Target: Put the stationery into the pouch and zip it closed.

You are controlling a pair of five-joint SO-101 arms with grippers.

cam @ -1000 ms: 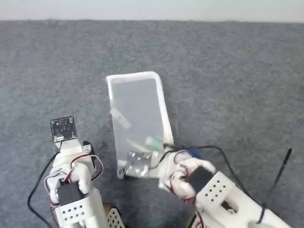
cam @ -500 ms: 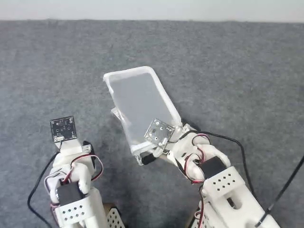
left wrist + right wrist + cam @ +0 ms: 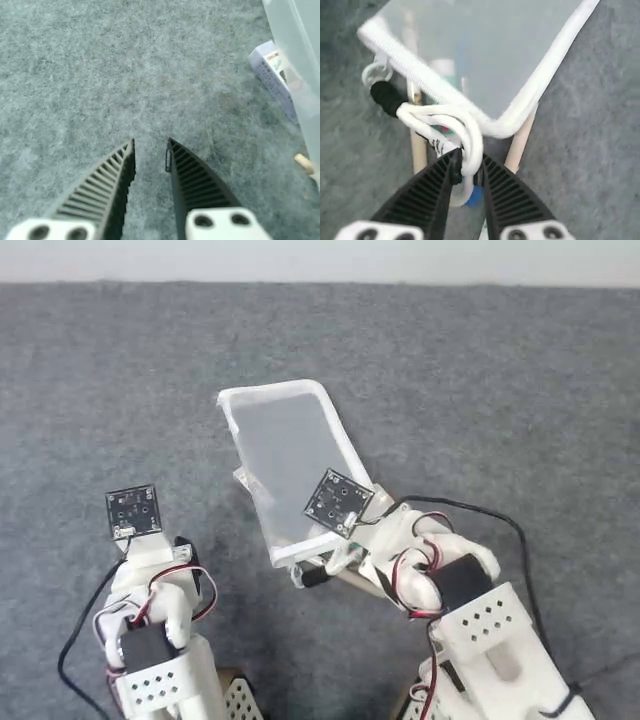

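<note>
R gripper (image 3: 467, 161), clenched on the white cord loop (image 3: 475, 137) of the pouch (image 3: 485, 55), has swung over w/ its arm & slewed the pouch, which now lies tilted just beyond the fingertips, so prob. zip pull under way; L gripper (image 3: 150, 145) idle, fingers slightly apart, empty.

Grey carpet (image 3: 500, 390) with pouch (image 3: 285, 450) and box (image 3: 272, 77)

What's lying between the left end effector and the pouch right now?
Left wrist view: mostly bare grey carpet ahead of the left end effector, then a small white printed box lying at the edge of the pouch.
</note>
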